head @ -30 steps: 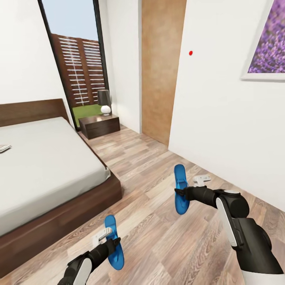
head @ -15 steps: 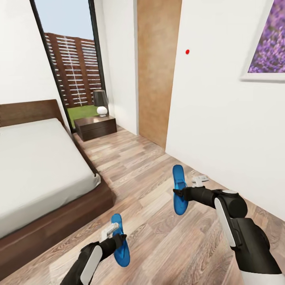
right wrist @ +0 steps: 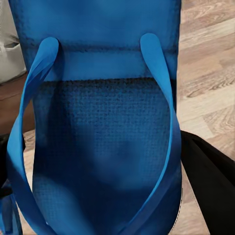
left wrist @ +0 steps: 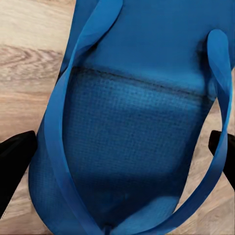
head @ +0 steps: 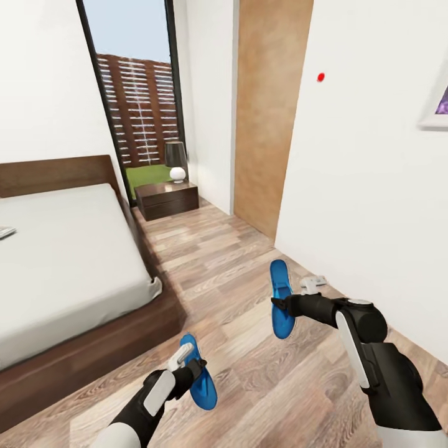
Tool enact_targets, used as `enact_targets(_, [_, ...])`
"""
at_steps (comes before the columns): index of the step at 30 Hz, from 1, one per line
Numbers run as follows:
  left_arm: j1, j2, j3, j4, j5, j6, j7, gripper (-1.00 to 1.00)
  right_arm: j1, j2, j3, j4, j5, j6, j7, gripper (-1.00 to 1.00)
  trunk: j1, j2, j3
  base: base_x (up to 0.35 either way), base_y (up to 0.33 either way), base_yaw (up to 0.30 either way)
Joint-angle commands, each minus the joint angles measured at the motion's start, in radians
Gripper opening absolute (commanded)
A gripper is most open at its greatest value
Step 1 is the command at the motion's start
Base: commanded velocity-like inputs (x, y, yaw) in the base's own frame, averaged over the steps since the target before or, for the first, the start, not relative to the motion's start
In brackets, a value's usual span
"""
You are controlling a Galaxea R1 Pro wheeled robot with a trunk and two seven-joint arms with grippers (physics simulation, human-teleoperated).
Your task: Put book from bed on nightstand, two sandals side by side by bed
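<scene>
I hold one bright blue sandal in each gripper above the wood floor. In the head view my left gripper [head: 194, 372] is shut on the left sandal [head: 200, 379], just off the bed's [head: 93, 336] foot corner. My right gripper [head: 280, 305] is shut on the other sandal [head: 281, 292], farther right, near the white wall. Each wrist view looks closely at a sandal, the left one [left wrist: 132, 122] and the right one [right wrist: 103, 147], with dark fingers [left wrist: 14, 161] at its sides. The book [head: 5, 233] lies on the mattress at the picture's left edge. A nightstand [head: 167, 199] stands beyond the bed by the window.
A dark lamp with a white base [head: 176, 160] stands on the nightstand. A wooden door panel [head: 267, 112] and a white wall close the right side. A strip of plank floor [head: 211, 261] runs between bed and wall.
The head view has swung, bringing the book back into the picture's left edge. My left arm has reached a little farther forward with its sandal. The right arm holds its sandal as before.
</scene>
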Motion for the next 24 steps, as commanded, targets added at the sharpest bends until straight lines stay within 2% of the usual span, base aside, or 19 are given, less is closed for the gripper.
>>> enact_targets(1, [-0.001,-0.001,0.002,0.005,0.013,-0.009,0.009,-1.00,-0.001,-0.003,0.011,-0.001,-0.002,0.005,-0.001,-1.00,0.000,0.000,-0.001,0.302,-0.173,0.222])
enact_targets(2, [-0.001,-0.001,0.003,0.012,0.015,-0.029,0.012,-1.00,-0.002,-0.002,0.032,0.006,0.000,0.010,-0.001,-1.00,0.000,0.000,-0.002,0.306,-0.168,0.229])
enact_targets(5, [-0.001,-0.001,0.005,0.015,0.016,-0.044,0.025,-1.00,-0.008,-0.001,0.040,0.044,0.001,0.013,-0.001,-1.00,0.000,0.000,-0.003,0.307,-0.167,0.233])
enact_targets(8, [0.002,0.000,0.006,0.015,0.020,-0.049,0.041,-1.00,-0.010,-0.003,0.042,0.065,0.001,0.013,-0.001,-1.00,0.000,0.000,-0.004,0.307,-0.167,0.236])
enact_targets(11, [0.004,0.001,0.006,0.016,0.035,-0.051,0.055,-1.00,-0.012,-0.005,0.043,0.079,0.001,0.014,-0.001,-1.00,0.000,0.000,-0.005,0.308,-0.166,0.237])
enact_targets(12, [0.005,0.003,0.006,0.016,0.050,-0.052,0.063,-1.00,-0.012,-0.005,0.044,0.086,0.001,0.013,-0.001,-1.00,0.000,0.000,-0.006,0.308,-0.180,0.217])
enact_targets(18, [0.005,0.003,0.006,0.017,0.056,-0.063,0.068,-1.00,-0.014,-0.003,0.045,0.097,0.001,0.014,-0.001,-1.00,0.000,0.000,-0.008,0.293,-0.201,0.217])
enact_targets(24, [0.005,0.002,0.006,0.017,0.057,-0.067,0.069,-1.00,-0.021,-0.002,0.046,0.160,0.001,0.012,-0.001,-1.00,0.000,0.000,-0.010,0.234,-0.253,0.231])
